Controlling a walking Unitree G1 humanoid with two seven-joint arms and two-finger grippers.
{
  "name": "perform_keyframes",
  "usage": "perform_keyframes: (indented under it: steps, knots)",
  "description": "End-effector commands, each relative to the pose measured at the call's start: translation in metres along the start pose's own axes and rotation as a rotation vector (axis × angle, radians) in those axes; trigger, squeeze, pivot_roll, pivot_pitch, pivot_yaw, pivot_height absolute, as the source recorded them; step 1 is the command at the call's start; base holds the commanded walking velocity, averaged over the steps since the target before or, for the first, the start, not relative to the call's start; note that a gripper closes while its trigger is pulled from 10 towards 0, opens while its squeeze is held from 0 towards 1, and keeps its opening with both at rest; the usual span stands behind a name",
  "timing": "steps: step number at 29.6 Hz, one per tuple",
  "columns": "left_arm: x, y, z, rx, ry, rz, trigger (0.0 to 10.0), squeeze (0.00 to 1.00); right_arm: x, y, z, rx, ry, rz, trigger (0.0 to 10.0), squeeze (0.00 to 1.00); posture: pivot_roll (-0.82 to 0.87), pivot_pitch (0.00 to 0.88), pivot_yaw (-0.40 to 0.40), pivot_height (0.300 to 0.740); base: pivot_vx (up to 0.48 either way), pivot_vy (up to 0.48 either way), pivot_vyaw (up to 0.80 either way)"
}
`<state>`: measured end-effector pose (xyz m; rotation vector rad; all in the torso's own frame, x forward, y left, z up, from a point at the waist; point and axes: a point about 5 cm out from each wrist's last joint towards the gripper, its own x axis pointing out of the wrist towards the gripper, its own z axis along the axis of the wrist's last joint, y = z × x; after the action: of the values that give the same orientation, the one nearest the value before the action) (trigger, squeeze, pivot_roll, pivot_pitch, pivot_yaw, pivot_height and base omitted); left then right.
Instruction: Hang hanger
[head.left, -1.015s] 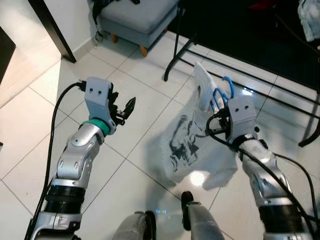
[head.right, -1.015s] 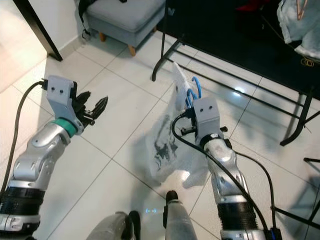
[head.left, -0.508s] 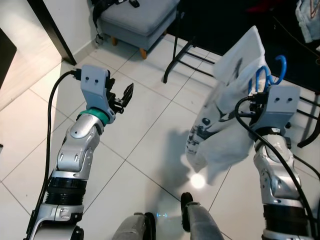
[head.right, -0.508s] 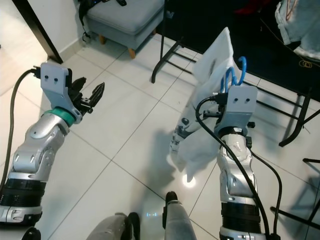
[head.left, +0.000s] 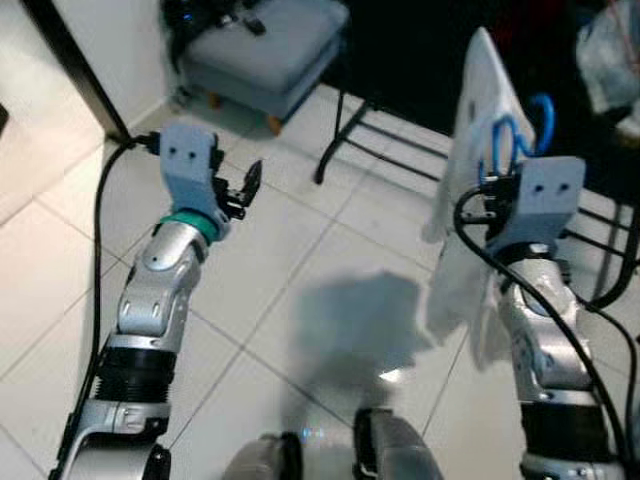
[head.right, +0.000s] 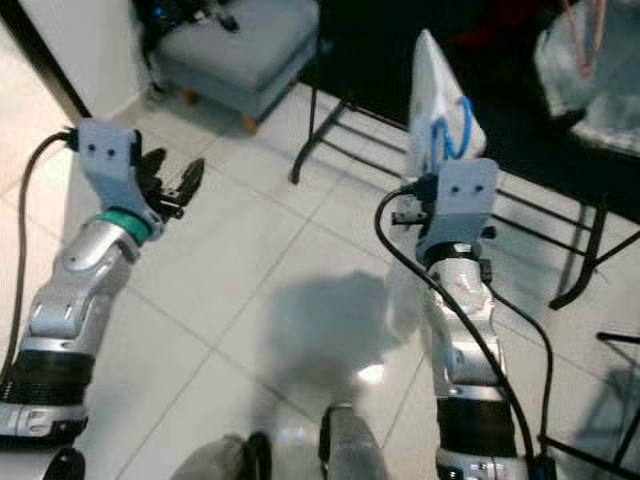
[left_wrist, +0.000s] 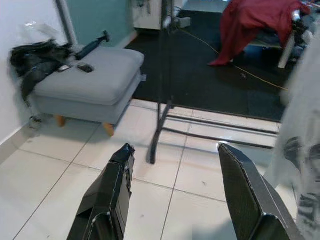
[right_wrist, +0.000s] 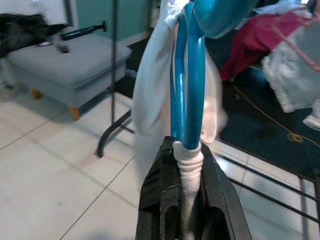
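A blue plastic hanger carries a white printed shirt that hangs in the air over the tiled floor on the right. My right gripper is shut on the hanger's neck, where the white cloth is bunched between the fingers. The hanger's blue hook stands up above the gripper's grey housing. Behind it runs the black clothes rack with its low bars. My left gripper is raised at the left, open and empty, with its two black fingers spread wide.
A grey footstool with dark items on it stands at the back left. A red cloth is draped over furniture on the dark rug beyond the rack. Pale garments hang at the upper right. White tiles lie between the arms.
My right arm has lifted the hanger and shirt from low near the floor up toward the rack. The shirt now hangs straight down. The left gripper rose slightly and stayed open.
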<state>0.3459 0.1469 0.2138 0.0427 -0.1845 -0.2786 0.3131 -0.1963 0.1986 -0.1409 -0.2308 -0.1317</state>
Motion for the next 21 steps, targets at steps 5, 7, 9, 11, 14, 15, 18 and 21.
perform_keyframes:
  steps: [5, 7, 9, 11, 14, 15, 18, 21]
  knots:
    - [0.0005, -0.0077, -0.0027, -0.003, 0.002, -0.033, 10.0, 0.0, -0.0002, -0.0097, 0.0032, -0.003, -0.025, -0.038, 10.0, 0.0, -0.16, 0.163, 0.081, 0.737, 0.469, 0.0, -0.77]
    - [0.0005, -0.008, -0.0029, -0.003, 0.001, -0.035, 10.0, 0.0, -0.0001, -0.0101, 0.0032, -0.007, -0.026, -0.038, 10.0, 0.0, -0.16, 0.163, 0.081, 0.737, 0.469, 0.0, -0.77]
    - [0.0006, -0.0084, -0.003, -0.004, 0.0, -0.037, 10.0, 0.0, 0.0005, -0.0111, 0.0035, -0.011, -0.027, -0.04, 10.0, 0.0, -0.16, 0.163, 0.081, 0.737, 0.469, 0.0, -0.78]
    - [0.0006, -0.009, -0.0033, -0.003, -0.001, -0.039, 10.0, 0.0, 0.0012, -0.0117, 0.0041, -0.012, -0.029, -0.039, 10.0, 0.0, -0.16, 0.164, 0.08, 0.737, 0.472, 0.0, -0.78]
    - [0.0009, -0.0099, -0.0038, -0.004, -0.002, -0.042, 10.0, 0.0, 0.0026, -0.0123, 0.0052, -0.012, -0.033, -0.038, 10.0, 0.0, -0.16, 0.163, 0.08, 0.737, 0.471, 0.0, -0.78]
    - [0.0011, -0.0102, -0.004, -0.005, -0.002, -0.042, 10.0, 0.0, 0.0032, -0.0127, 0.0057, -0.011, -0.035, -0.039, 10.0, 0.0, -0.16, 0.163, 0.08, 0.737, 0.469, 0.0, -0.77]
    - [0.0013, -0.0101, -0.0041, -0.005, -0.002, -0.042, 10.0, 0.0, 0.0042, -0.0131, 0.0062, -0.011, -0.037, -0.042, 10.0, 0.0, -0.16, 0.162, 0.08, 0.737, 0.469, 0.0, -0.77]
    - [0.0018, -0.0096, -0.0044, -0.004, -0.002, -0.04, 10.0, 0.0, 0.0052, -0.0138, 0.0069, -0.009, -0.04, -0.043, 10.0, 0.0, -0.16, 0.162, 0.08, 0.737, 0.469, 0.0, -0.52]
